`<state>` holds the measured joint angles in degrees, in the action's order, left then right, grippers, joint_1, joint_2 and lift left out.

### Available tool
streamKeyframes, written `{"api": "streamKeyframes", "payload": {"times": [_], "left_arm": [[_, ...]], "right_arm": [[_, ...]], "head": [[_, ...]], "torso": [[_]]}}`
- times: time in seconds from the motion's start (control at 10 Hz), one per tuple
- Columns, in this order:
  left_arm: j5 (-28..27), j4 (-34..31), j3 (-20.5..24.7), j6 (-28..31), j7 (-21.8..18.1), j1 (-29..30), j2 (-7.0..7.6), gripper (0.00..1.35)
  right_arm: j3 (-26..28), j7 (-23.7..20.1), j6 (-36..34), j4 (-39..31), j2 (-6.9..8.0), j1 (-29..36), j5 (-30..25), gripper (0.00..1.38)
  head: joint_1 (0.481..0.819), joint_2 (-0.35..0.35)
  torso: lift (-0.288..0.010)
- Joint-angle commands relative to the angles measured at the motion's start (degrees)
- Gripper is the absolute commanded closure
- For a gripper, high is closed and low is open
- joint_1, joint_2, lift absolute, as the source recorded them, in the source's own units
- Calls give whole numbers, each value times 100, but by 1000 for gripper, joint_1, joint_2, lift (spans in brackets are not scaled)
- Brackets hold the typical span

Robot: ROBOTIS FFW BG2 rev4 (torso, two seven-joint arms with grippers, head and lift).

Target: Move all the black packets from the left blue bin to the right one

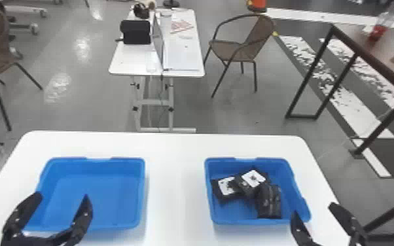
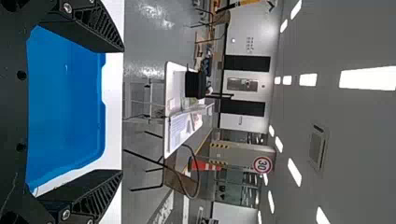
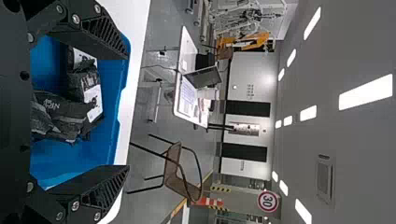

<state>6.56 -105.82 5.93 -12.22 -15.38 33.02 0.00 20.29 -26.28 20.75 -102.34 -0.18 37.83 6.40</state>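
White tbl (image 1: 175, 183), smooth, matte, w/ rounded far corners. At near edge, L gripper (image 1: 62, 195) by front of L bin (image 1: 108, 196), R gripper (image 1: 313, 208) by outer front corner of R bin (image 1: 232, 212). Both pincers spread wide, w/ nothing in hold.

Packets (image 1: 270, 202): heaped in R bin, at least 3, exact no. hard to tell. Xfer prob. done; step now, prob. backing off. For a good finish: keep fingers apart, stay well above rims, draw back slowly, w/o nudging bins or snagging a packet.

Bins of blue plastic, approx. rectangular, w/ sloped walls, rounded corners, notched far rims. Packets black, soft, crinkled, slightly shiny; white labels on some. Fingers black, tapered, ribbed inside.

Farther off, glossy gray floor (image 1: 85, 108), woven brown chair (image 1: 229, 50), 2nd white tbl (image 1: 186, 68) w/ laptop (image 1: 158, 39).
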Motion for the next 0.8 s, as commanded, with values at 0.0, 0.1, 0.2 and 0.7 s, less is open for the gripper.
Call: {"api": "streamKeyframes", "payload": {"times": [0.0,0.1,0.2,0.7], "left_arm": [[47,0,-48,36,0,-14,-15,110],[56,0,-48,71,0,-23,-15,110],[65,0,-57,80,-9,-23,-15,110],[117,0,-83,168,-53,-50,62,110]], "right_arm": [[-8,0,-18,-14,23,-13,10,200],[-8,0,-27,-14,23,-21,28,200],[-8,-9,-36,-23,23,-30,28,200],[-8,-9,-36,-6,23,-57,54,200]], "head": [[695,-151],[695,-154],[695,-156],[695,-161]], "torso": [[0],[0],[0],[0]]}}
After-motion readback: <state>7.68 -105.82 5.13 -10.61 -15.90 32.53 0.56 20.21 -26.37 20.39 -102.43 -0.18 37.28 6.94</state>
